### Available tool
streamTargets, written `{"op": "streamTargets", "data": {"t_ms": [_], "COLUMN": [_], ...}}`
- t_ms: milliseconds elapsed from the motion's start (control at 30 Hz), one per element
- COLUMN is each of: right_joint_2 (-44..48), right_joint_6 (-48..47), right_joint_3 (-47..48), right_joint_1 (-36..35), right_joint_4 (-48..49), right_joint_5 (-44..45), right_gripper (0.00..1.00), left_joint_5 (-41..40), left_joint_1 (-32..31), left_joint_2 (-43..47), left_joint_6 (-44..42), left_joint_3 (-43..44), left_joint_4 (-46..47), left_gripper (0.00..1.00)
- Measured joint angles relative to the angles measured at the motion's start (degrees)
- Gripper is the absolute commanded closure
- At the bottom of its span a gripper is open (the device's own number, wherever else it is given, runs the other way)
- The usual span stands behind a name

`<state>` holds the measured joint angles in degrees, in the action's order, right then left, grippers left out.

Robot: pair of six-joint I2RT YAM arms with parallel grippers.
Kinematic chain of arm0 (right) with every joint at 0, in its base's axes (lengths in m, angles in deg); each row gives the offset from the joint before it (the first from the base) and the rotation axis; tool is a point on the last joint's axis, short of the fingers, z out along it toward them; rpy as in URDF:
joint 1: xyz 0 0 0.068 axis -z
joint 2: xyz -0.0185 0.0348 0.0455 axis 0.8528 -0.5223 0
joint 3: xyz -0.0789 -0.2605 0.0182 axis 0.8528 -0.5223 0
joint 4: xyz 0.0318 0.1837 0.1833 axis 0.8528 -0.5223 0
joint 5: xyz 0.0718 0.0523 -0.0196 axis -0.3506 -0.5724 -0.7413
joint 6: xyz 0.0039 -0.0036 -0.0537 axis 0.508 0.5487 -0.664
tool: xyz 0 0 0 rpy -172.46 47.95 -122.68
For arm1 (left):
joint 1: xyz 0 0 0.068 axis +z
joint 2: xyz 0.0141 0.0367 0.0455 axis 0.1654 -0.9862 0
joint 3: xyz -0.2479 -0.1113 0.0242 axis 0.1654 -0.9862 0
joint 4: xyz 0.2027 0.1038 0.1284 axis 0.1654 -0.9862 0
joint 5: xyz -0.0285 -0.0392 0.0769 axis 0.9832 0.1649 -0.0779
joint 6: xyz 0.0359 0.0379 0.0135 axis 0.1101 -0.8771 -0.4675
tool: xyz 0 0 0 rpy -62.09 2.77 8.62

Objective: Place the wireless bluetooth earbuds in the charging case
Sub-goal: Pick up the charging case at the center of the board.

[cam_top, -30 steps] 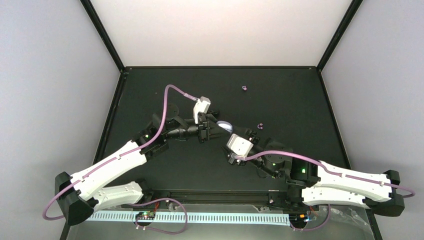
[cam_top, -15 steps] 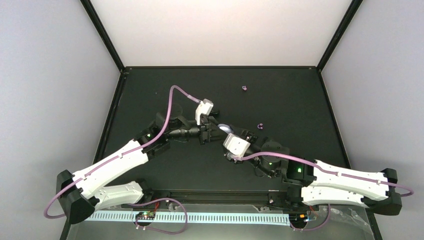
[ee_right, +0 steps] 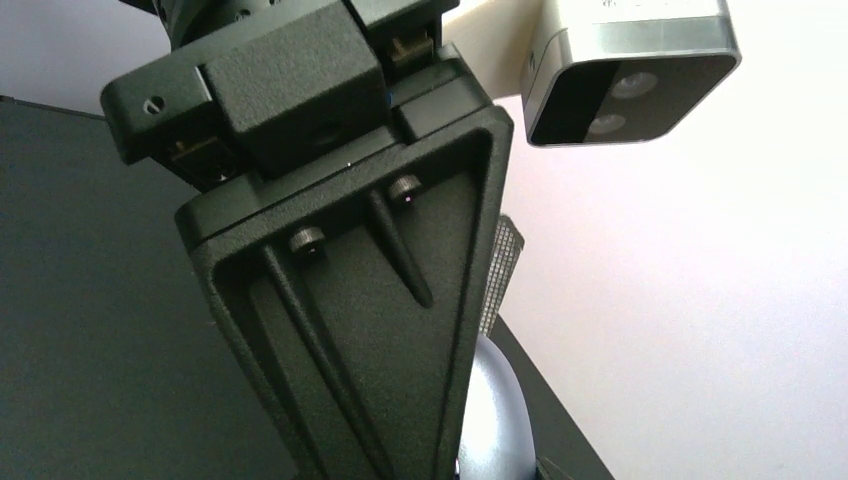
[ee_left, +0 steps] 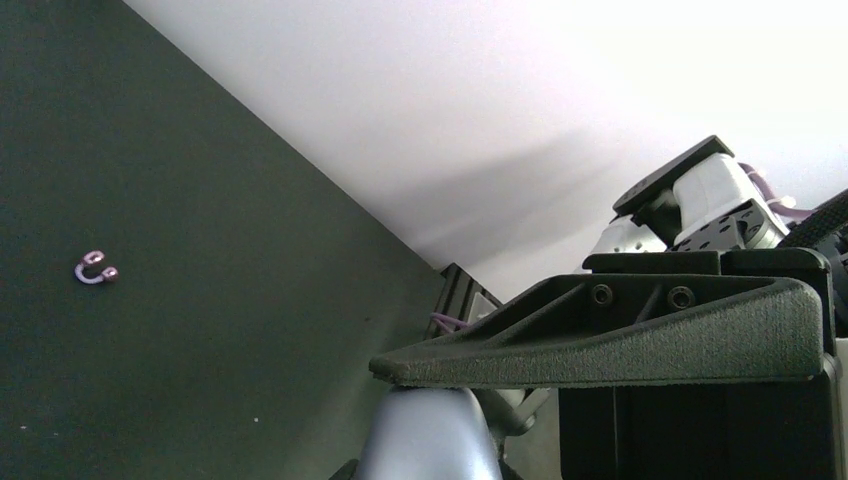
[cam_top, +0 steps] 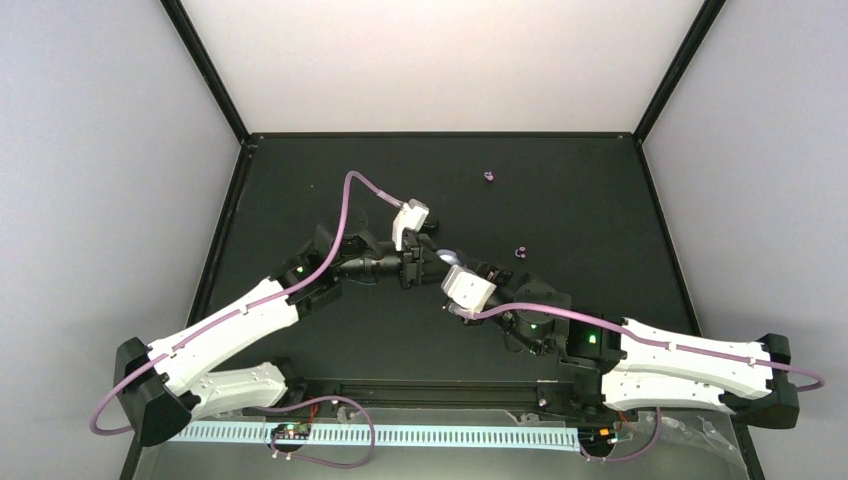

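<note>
pinching the charging case [ee_left: 425, 440], the left gripper [cam_top: 435, 262] is nearly closed.

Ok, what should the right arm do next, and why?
Probably close the right gripper on the charging case to pry its lid up: the left gripper clamps it, no sockets show, and the far earbud and near earbud lie loose on the table.

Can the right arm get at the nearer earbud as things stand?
Probably yes: the earbud lies alone on the table beside the right arm, nothing covering it, though that arm points at the charging case.
</note>
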<state>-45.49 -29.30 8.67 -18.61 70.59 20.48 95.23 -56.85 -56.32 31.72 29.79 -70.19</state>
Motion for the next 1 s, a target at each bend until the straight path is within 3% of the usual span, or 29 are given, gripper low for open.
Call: {"op": "streamTargets", "data": {"t_ms": [200, 600, 1000], "right_joint_2": [-0.3, -0.4, -0.3], "right_joint_6": [-0.1, -0.7, -1.1], "right_joint_3": [0.0, -0.2, -0.4], "right_joint_1": [0.0, -0.1, -0.4], "right_joint_4": [0.4, 0.6, 0.6], "right_joint_5": [0.4, 1.1, 1.4], "right_gripper": [0.68, 0.68, 0.69], "left_joint_5": [0.0, 0.1, -0.8], "left_joint_1": [0.0, -0.1, -0.1], "left_joint_2": [0.0, 0.0, 1.5], "left_joint_6": [1.5, 6.0, 7.3], "left_joint_3": [-0.9, -3.2, -4.6], "left_joint_4": [1.4, 5.5, 6.0], "left_gripper": [0.54, 0.57, 0.52]}}
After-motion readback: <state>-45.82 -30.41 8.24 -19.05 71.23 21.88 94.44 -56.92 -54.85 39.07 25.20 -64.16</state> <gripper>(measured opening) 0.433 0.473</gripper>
